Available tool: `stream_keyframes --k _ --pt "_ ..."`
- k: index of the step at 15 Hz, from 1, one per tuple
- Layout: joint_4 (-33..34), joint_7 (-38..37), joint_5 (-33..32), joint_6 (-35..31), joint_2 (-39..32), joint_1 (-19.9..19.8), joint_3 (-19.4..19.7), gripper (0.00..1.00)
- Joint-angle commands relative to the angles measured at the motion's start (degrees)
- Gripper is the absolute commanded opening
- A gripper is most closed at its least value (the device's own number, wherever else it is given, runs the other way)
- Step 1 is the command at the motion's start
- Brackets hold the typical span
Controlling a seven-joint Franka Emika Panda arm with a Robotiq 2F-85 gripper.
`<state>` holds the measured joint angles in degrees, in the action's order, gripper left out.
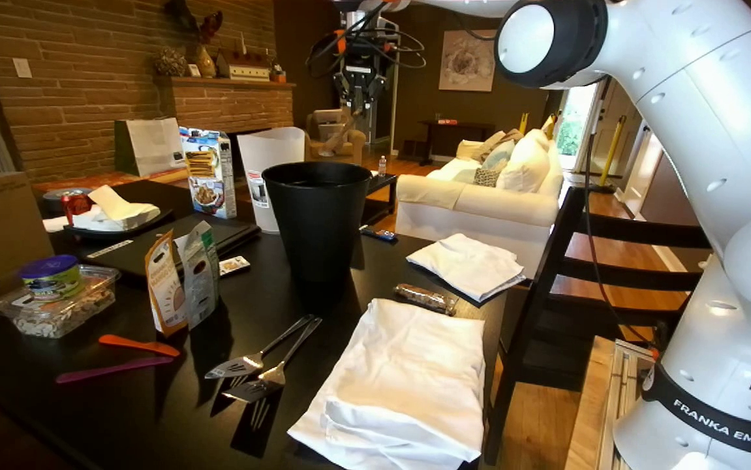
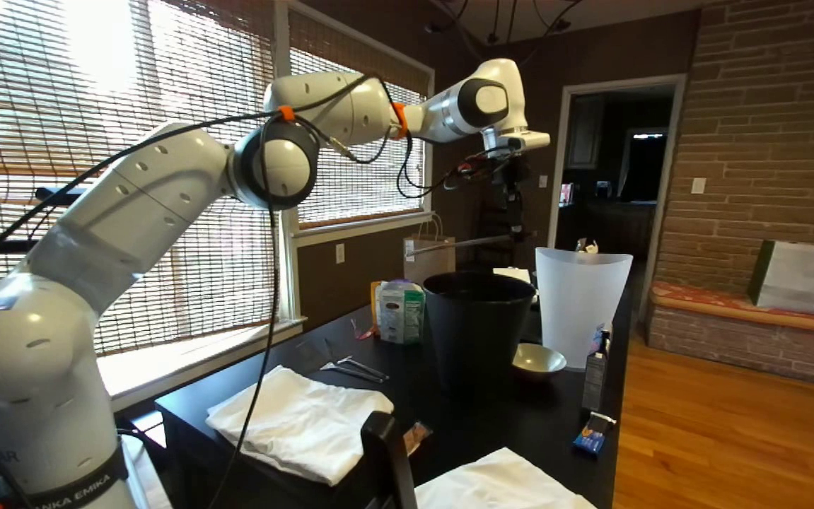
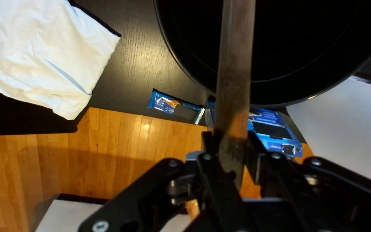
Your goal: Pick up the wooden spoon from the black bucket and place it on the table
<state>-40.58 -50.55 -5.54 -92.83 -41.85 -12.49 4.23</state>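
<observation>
Half done, I judge | spoon (image 3: 235, 64) out of bucket (image 1: 316, 222), held above its rim | gripper (image 3: 231, 141) pinching spoon near one end | remaining: move clear, lower to table (image 3: 133, 61), release

Wooden spoon (image 3: 234, 83) partly outside wrist view

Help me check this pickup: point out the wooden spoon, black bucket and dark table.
Wooden spoon (image 3: 235, 61): wrist view, on its shaft.
Black bucket (image 1: 315, 225): in an exterior view, outer wall.
Dark table (image 1: 153, 414): in an exterior view, bare tabletop.
</observation>
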Motion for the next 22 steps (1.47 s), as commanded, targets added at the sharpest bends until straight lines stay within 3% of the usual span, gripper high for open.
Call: stream_keyframes --k 1,11,18,19,22 --pt "-7.57 3.51 3.28 0.44 5.75 -2.02 -2.09 0.07" --pt "-28.97 5.20 5.14 -0.84 18.87 -3.10 -2.19 0.07" --pt "-46.80 4.65 3.51 -5.98 25.74 -0.87 -3.18 0.07" --pt "-49.13 5.49 4.61 -6.76 26.36 1.92 0.03 0.07" --pt "-53.91 4.95 3.64 -8.57 27.72 4.01 1.29 0.07"
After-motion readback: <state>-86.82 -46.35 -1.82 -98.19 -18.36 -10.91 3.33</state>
